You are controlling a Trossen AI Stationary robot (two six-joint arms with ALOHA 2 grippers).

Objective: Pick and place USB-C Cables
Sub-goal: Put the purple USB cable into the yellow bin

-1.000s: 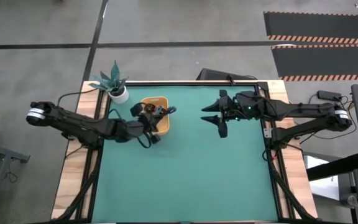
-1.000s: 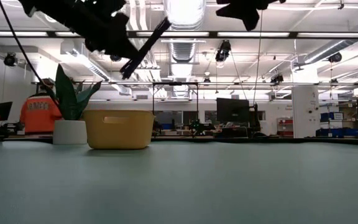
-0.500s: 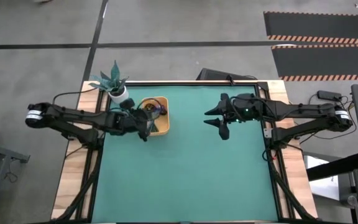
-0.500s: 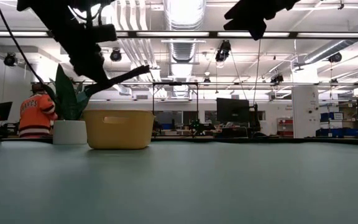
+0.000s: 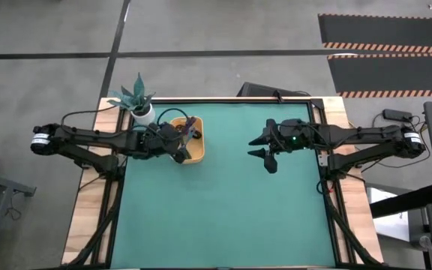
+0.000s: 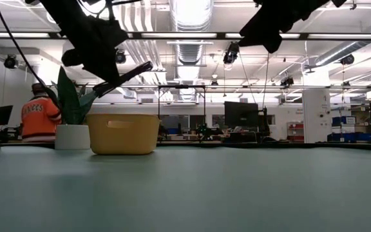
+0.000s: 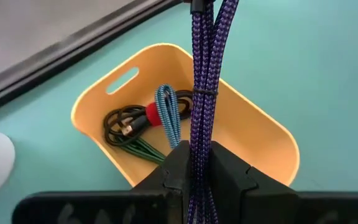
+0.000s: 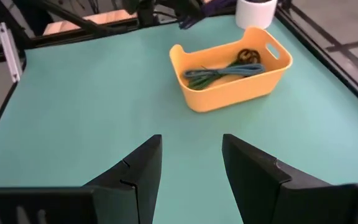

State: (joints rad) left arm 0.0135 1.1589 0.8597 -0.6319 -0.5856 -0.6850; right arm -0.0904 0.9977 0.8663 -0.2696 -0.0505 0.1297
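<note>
While the blue-purple cable (image 7: pixel 202 81) hangs pinched in the left gripper (image 7: pixel 195 163) above the yellow tray (image 7: pixel 272 134) near the table's far-left corner, releasing off-centre could drape it over the rim. The right gripper (image 8: pixel 191 163) waits mid-table, fingers spread.

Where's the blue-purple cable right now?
The blue-purple cable is clamped in the left gripper, hanging above the yellow tray at the table's far left, beside the potted plant. The other three cables lie in the tray.
</note>
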